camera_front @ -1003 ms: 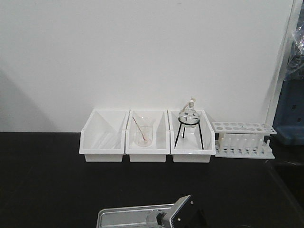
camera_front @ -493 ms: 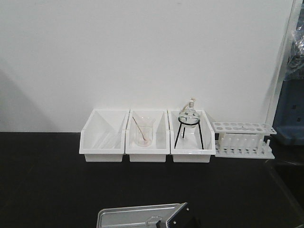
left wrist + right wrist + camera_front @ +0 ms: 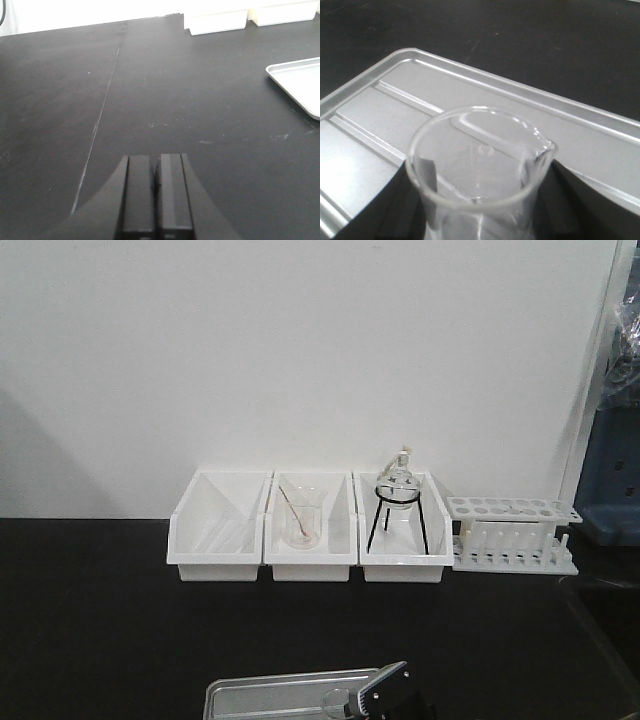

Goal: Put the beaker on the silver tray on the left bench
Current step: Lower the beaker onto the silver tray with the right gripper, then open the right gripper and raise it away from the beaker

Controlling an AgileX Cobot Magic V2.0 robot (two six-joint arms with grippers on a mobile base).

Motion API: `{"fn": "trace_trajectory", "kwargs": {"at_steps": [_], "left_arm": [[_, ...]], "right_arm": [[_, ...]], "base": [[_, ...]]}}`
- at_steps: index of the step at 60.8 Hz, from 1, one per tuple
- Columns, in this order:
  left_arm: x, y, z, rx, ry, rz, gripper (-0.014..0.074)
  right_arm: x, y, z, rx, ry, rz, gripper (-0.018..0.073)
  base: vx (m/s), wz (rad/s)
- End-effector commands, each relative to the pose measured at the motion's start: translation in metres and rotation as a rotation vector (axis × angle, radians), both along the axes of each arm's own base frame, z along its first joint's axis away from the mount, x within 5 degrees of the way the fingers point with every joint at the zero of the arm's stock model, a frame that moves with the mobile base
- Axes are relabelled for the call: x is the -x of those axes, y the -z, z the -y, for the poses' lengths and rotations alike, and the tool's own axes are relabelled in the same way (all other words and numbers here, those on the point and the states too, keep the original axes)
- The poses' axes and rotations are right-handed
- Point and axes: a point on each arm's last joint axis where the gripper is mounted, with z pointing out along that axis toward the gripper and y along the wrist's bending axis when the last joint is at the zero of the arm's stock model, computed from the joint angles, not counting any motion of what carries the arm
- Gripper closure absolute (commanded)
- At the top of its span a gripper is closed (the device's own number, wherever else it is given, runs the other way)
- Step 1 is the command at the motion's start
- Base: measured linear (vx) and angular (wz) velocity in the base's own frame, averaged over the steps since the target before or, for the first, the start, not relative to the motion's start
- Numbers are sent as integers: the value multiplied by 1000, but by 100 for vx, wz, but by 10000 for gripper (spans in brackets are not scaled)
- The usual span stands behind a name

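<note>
Beaker (image 3: 479, 172), upright in the right gripper's (image 3: 480, 220) closed grasp, is on or just over the tray (image 3: 380, 105), base contact unclear; left gripper (image 3: 155, 197) closed, empty.

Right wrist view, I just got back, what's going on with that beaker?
The right gripper is shut on the beaker, holding it upright on or just over the silver tray at the near edge of the left bench. Whether its base touches the tray cannot be told. The left gripper is shut and empty above bare bench, the tray off to its right.
</note>
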Motion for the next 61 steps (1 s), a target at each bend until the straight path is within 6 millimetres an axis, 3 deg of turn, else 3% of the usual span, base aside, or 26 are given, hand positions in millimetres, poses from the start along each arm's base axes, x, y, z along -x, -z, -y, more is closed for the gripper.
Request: {"fn": "trace_trajectory", "kwargs": {"at_steps": [1, 18, 31, 38, 52, 61], "left_arm": [[-2, 0, 1, 5, 10, 63, 595], [-2, 0, 1, 5, 10, 63, 595], [-2, 0, 1, 5, 10, 63, 595], [-2, 0, 1, 5, 10, 63, 595], [-2, 0, 1, 5, 10, 63, 595], [-2, 0, 1, 5, 10, 63, 595]], "right_arm": [[-8, -29, -3, -75, 0, 115, 235], [-8, -30, -3, -78, 2, 113, -35], [-8, -52, -3, -96, 3, 162, -74], [-6, -76, -2, -115, 8, 208, -64], [10, -151, 10, -116, 39, 322, -13], [37, -203, 32, -43, 125, 303, 166]], "base": [[0, 0], [0, 0], [0, 0], [0, 0], [0, 0], [0, 0]]}}
